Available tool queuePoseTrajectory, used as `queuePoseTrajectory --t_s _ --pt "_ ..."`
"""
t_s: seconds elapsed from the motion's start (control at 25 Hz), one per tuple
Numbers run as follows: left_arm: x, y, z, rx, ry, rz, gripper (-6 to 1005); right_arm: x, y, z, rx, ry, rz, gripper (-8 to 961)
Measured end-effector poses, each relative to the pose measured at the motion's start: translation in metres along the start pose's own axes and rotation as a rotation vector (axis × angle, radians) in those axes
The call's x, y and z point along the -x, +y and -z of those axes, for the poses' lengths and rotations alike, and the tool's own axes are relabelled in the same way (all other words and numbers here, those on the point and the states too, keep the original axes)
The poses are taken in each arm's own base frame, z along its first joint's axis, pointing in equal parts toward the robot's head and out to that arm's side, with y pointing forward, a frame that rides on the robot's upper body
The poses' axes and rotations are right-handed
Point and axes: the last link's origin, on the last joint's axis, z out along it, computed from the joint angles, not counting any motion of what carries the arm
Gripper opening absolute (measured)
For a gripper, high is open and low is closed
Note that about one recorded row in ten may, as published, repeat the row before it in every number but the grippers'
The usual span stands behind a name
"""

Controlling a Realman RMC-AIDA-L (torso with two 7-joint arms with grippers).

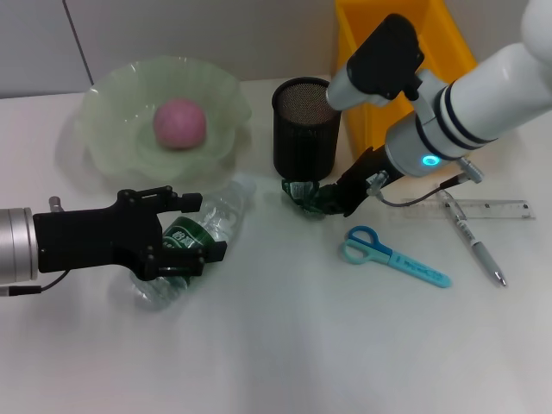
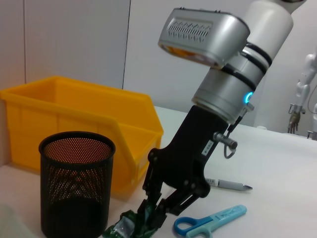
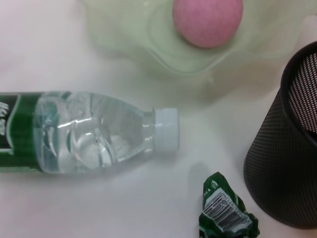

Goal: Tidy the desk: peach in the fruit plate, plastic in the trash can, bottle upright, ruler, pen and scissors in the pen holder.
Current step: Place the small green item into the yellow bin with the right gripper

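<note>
The right end effector (image 1: 321, 200) is seen low on the bench (image 1: 285, 345), just in front of the black mesh pen holder (image 1: 305, 126), its fingers closed onto the crumpled green plastic wrapper (image 1: 304, 195). In the left wrist view the fingers (image 2: 157, 210) are pinched on the wrapper (image 2: 126, 227), which looks to be touching the bench. The yellow trash can (image 1: 366, 52) lies to the right of the pen holder, up and away from the wrapper, so the coming move is judged to be a lift and a carry over or around the holder; the right arm is the nearer one by far.

The left end effector (image 1: 177, 237) is spread above the clear water bottle (image 1: 200, 237), which lies on its side. Its long axis runs diagonally, white cap (image 3: 166, 130) toward the pen holder, base toward the robot. The fingers are above the green label (image 1: 183, 235), not pressing it. Standing it up is judged to call for a tilt about the base end.

The peach (image 1: 179, 122) already sits in the pale green fruit plate (image 1: 112, 129). The blue scissors (image 1: 392, 255), pen (image 1: 474, 244) and clear ruler (image 1: 492, 210) lie to the right of the wrapper, apart from the holder, not yet stowed.
</note>
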Motion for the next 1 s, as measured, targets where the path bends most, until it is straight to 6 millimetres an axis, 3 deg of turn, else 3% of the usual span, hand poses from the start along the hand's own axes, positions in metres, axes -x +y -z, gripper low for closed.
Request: queuePoseTrajectory --t_s 0.08,0.28,0.36,0.4,0.44,0.52,0.68,0.8,1.0 --pt "0.000 0.000 0.000 0.000 0.000 0.000 834 0.000 0.001 0.008 0.017 -0.006 -0.009 217" --pt "0.000 -0.001 0.001 -0.002 -0.002 -0.001 834 0.000 0.000 0.037 0.060 -0.038 -0.043 161" --pt "-0.001 -0.001 0.001 -0.002 -0.002 -0.002 834 0.000 -0.001 0.054 0.069 -0.066 -0.056 143" --pt "-0.001 -0.001 0.001 -0.002 -0.003 -0.002 834 -0.001 -0.003 0.074 0.073 -0.115 -0.072 136" --pt "-0.001 -0.002 0.002 -0.002 -0.003 -0.002 834 -0.001 -0.003 0.074 0.073 -0.115 -0.072 130" --pt "-0.001 -0.002 0.002 -0.002 -0.004 -0.002 834 -0.002 -0.005 0.093 0.082 -0.172 -0.091 116" --pt "-0.001 -0.002 0.002 -0.002 -0.003 -0.002 834 -0.009 -0.019 0.131 0.030 -0.304 -0.149 116" --pt "-0.001 -0.001 0.002 0.000 -0.003 -0.002 834 -0.019 -0.040 0.151 -0.059 -0.393 -0.227 116" --pt "-0.001 -0.001 0.002 0.001 -0.003 -0.001 834 -0.027 -0.060 0.153 -0.139 -0.429 -0.287 115"
